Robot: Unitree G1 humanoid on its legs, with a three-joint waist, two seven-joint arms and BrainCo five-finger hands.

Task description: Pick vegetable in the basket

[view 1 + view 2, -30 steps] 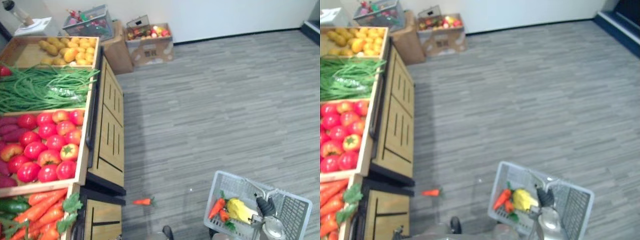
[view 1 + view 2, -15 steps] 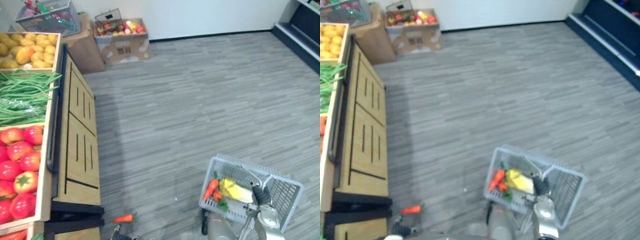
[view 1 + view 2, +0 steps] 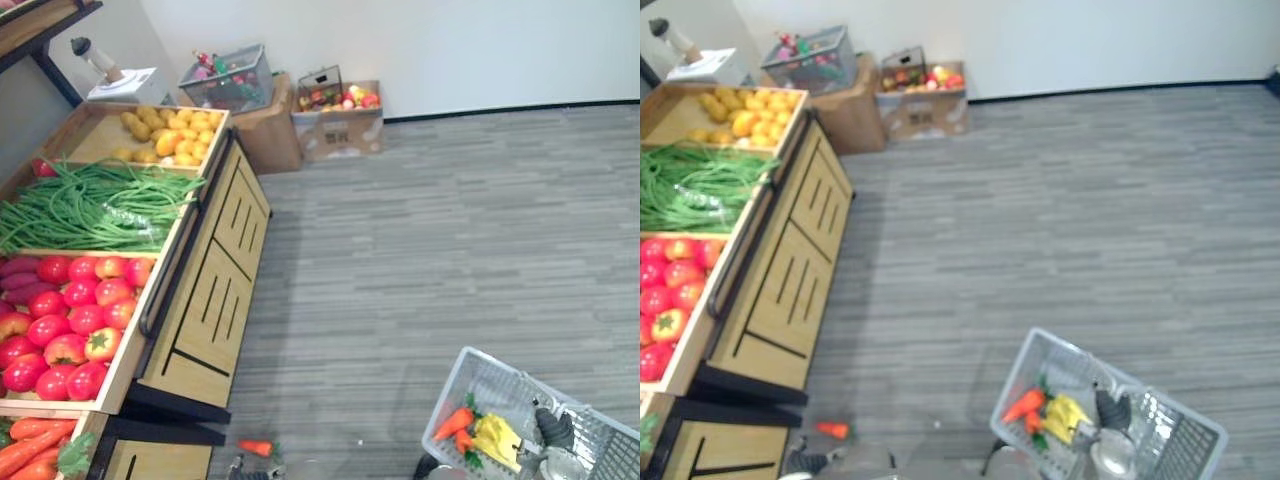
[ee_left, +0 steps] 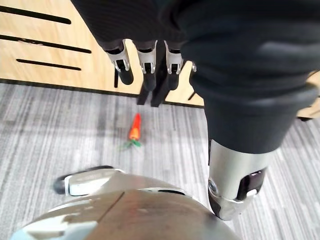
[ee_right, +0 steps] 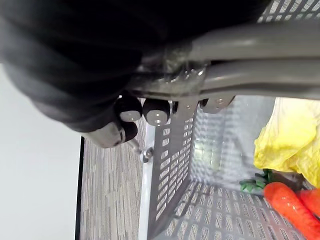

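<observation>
- Grips the basket (image 3: 470, 362) by its grey handles (image 5: 260, 50) with the right hand (image 3: 556, 430); fingers (image 5: 129, 109) curled tight round both bars, so shut on the basket and nothing else.
- Carries the picked vegetables inside it, just below that hand: orange carrots (image 3: 450, 423) with green tops, lying against the basket wall on the side toward the left hand; touching them, a yellow leafy vegetable (image 3: 497, 438), between the carrots and the right hand.
- Lets the left hand (image 4: 165, 45) hang with fingers (image 4: 121, 64) straight and relaxed, thumb well apart from them; wide open, holding nothing, touching nothing.
- Points those fingertips toward a lone carrot (image 4: 134, 127) on the grey floor (image 3: 450, 230); apart from the left hand, lying flat with its green top toward the hand's side; near the foot of the wooden stand (image 3: 210, 290); well apart from the basket and the right hand.
- Faces the stand's slotted wooden front just beyond the left hand's fingers.
- Has, farther out on the left hand's side, the stand's trays in a row: loose carrots (image 3: 25, 445) nearest; then red tomatoes (image 3: 70, 320) with purple sweet potatoes (image 3: 25, 270) beside them; then long green beans (image 3: 90, 195); then yellow produce (image 3: 165, 135) farthest off, kind not clear.
- Has, far ahead of both hands by the wall, a cardboard box (image 3: 335, 115) of mixed produce and a grey crate (image 3: 225, 80) on another box.
</observation>
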